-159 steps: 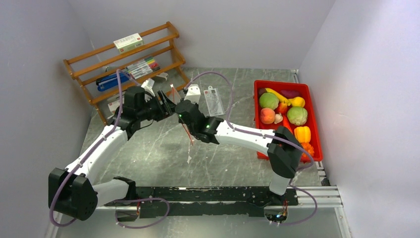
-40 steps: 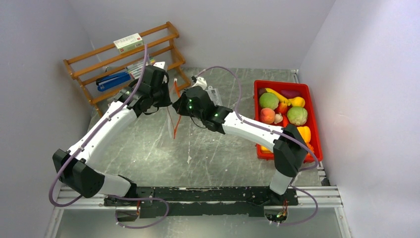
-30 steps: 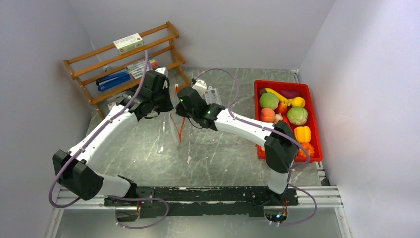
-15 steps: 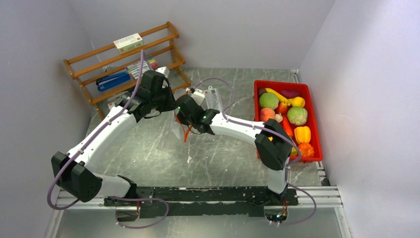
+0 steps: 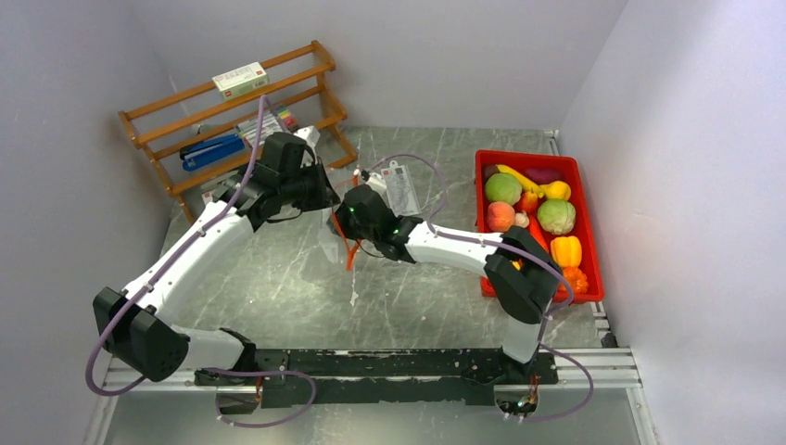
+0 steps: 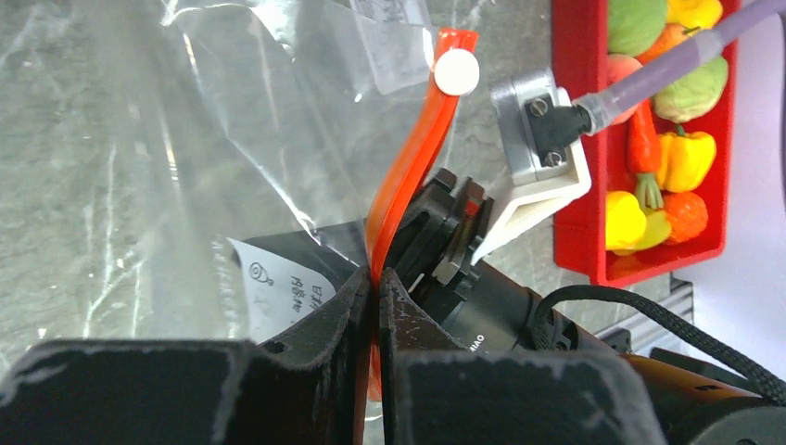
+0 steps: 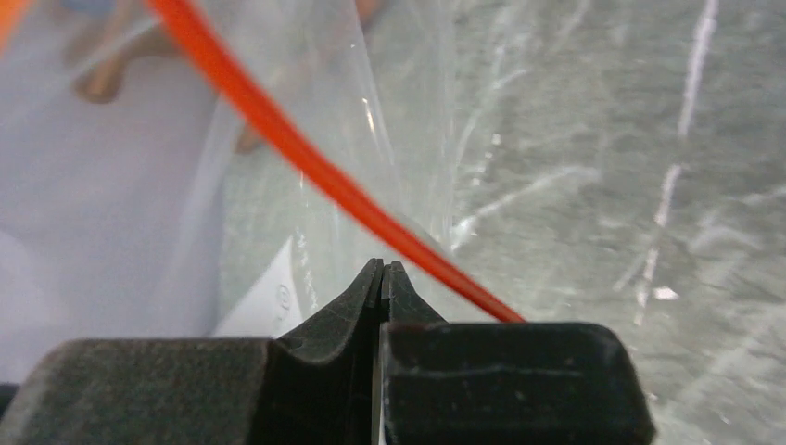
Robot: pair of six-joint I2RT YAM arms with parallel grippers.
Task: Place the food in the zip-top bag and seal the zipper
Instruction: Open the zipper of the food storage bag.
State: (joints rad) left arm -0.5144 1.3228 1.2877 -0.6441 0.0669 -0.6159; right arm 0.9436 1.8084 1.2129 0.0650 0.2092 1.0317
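The clear zip-top bag [image 5: 330,237] hangs crumpled between both grippers at mid-table. My left gripper [image 6: 375,278] is shut on its red-orange zipper [image 6: 408,158], which curves up to a white slider [image 6: 456,71]. Directly facing it, my right gripper [image 7: 383,269] is shut with a thin edge of bag film between its tips; the zipper [image 7: 306,158] crosses just behind them. From above, the left gripper [image 5: 324,201] and right gripper [image 5: 346,222] nearly touch. The food stays in the red bin [image 5: 528,156]: green ball [image 5: 503,188], peach ball [image 5: 500,216], yellow pepper [image 5: 566,250], banana [image 5: 519,176].
A wooden rack [image 5: 232,130] with markers and a white box stands at the back left. A flat white printed packet [image 5: 400,190] lies behind the grippers. Walls close in on the left, back and right.
My left gripper has closed on the bag's zipper, and my right gripper has moved lower. The bag has bunched up and its zipper now bends downward between them.
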